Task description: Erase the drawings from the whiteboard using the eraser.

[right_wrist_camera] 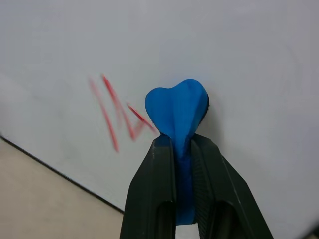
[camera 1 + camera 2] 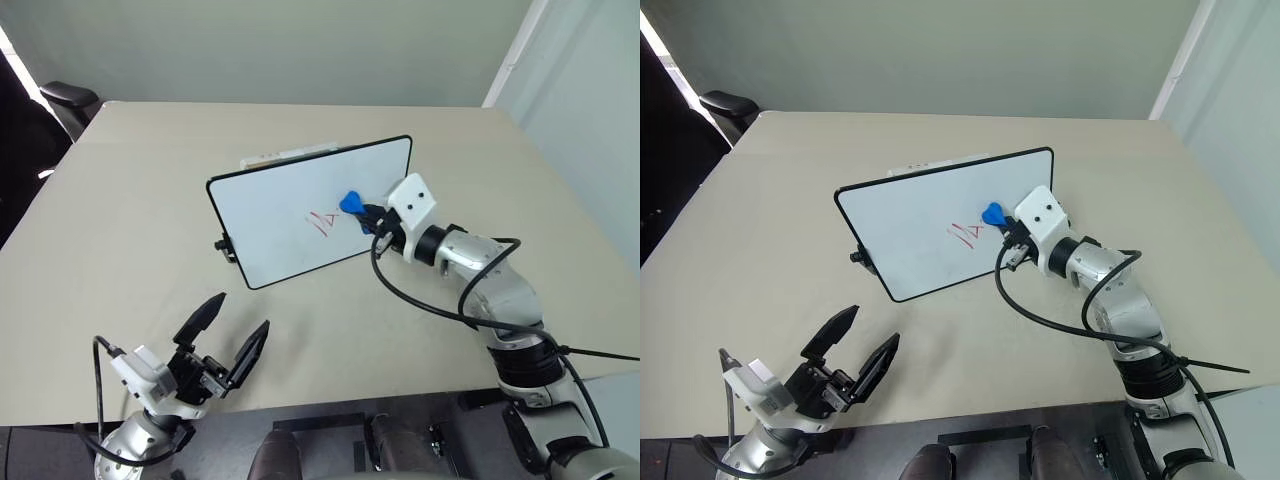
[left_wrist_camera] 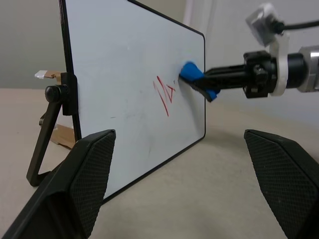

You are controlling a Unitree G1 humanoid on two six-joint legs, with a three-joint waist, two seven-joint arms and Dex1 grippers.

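Observation:
The whiteboard [image 2: 290,210] stands tilted on the beige table, propped on a black stand. Red zigzag drawings [image 2: 322,222] mark its right half. My right gripper [image 2: 372,218] is shut on the blue eraser [image 2: 351,204], whose tip presses the board just right of and slightly above the red lines. In the right wrist view the eraser [image 1: 177,112] bulges between the two black fingers [image 1: 154,189], touching the end of the drawings [image 1: 117,112]. My left gripper [image 2: 228,338] hangs open near the table's front edge, away from the board.
A flat beige-and-white box [image 2: 285,155] lies behind the board. A black office chair [image 2: 68,100] stands at the table's far left corner. A black cable [image 2: 420,300] trails from my right wrist over the table.

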